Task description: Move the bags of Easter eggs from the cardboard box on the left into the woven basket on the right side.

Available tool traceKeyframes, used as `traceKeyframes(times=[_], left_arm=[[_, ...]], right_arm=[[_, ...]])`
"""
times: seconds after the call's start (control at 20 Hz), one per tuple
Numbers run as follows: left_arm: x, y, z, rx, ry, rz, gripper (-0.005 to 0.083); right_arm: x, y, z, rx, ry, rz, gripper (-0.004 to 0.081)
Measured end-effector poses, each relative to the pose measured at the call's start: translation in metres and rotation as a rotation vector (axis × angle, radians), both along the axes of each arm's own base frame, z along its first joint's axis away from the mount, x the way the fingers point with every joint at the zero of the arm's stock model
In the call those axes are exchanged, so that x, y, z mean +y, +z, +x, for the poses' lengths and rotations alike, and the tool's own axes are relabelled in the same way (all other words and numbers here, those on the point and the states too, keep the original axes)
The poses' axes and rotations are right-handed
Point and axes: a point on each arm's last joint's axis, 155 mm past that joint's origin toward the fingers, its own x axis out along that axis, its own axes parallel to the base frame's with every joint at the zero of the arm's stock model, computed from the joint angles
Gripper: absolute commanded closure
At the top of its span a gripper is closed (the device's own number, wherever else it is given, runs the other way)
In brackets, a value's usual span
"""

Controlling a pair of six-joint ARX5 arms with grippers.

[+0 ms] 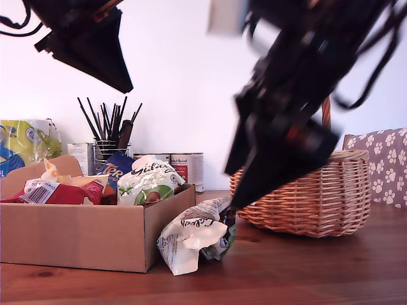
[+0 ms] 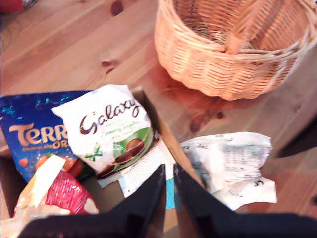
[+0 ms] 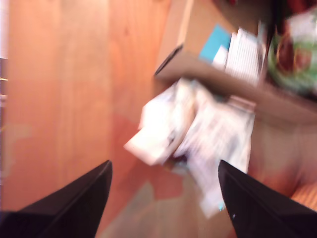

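A white-and-green bag of Easter eggs (image 1: 151, 181) (image 2: 111, 131) lies in the cardboard box (image 1: 76, 235) (image 2: 159, 130) at the exterior view's left. Another bag (image 1: 194, 238) (image 2: 230, 163) (image 3: 198, 124) lies crumpled on the table against the box's outer corner (image 3: 218, 74). The woven basket (image 1: 318, 197) (image 2: 208, 64) stands at the exterior view's right, nothing showing inside. My first gripper (image 2: 168, 191) (image 1: 124, 86) hangs shut above the box, holding nothing. My second gripper (image 3: 164, 171) (image 1: 238, 203) is open, blurred, just above the crumpled bag, between box and basket.
In the box also lie a blue Terry's pack (image 2: 34, 136) and a red pack (image 1: 63, 192). Behind it stand tins (image 1: 187, 168), a mesh cup of black sticks (image 1: 108, 136) and a yellow-green bag (image 1: 25, 143). A paw-print cushion (image 1: 388, 162) sits behind the basket.
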Motion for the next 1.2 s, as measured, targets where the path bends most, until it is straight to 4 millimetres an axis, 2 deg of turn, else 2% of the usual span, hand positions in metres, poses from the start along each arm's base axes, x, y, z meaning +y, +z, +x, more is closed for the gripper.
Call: traceKeyframes(times=[0.15, 0.3, 0.5, 0.6, 0.95, 1.0, 1.2], left_arm=[[0.002, -0.015, -0.006, 0.039, -0.011, -0.002, 0.0750], [-0.004, -0.010, -0.005, 0.025, -0.027, -0.027, 0.0750], [-0.008, -0.009, -0.008, 0.032, -0.049, -0.047, 0.0750], [-0.008, -0.009, -0.008, 0.033, -0.050, -0.048, 0.0750], [-0.011, -0.005, -0.006, 0.016, -0.055, -0.062, 0.0750], [-0.011, -0.005, -0.006, 0.017, -0.056, -0.063, 0.0750], [-0.012, -0.005, -0.006, 0.018, -0.058, -0.064, 0.0750]], right_arm=[[0.008, -0.015, 0.013, -0.056, 0.062, -0.030, 0.0134], [0.006, -0.040, 0.028, -0.079, 0.085, -0.081, 0.0135], [0.007, -0.049, 0.052, -0.092, 0.057, -0.089, 0.0156], [0.009, -0.053, 0.059, -0.081, 0.031, -0.090, 0.0239], [0.007, -0.058, 0.052, 0.029, -0.079, -0.058, 0.0693], [0.007, -0.057, 0.051, 0.043, -0.097, -0.055, 0.0721], [0.005, -0.053, 0.048, 0.106, -0.156, -0.063, 0.0724]])
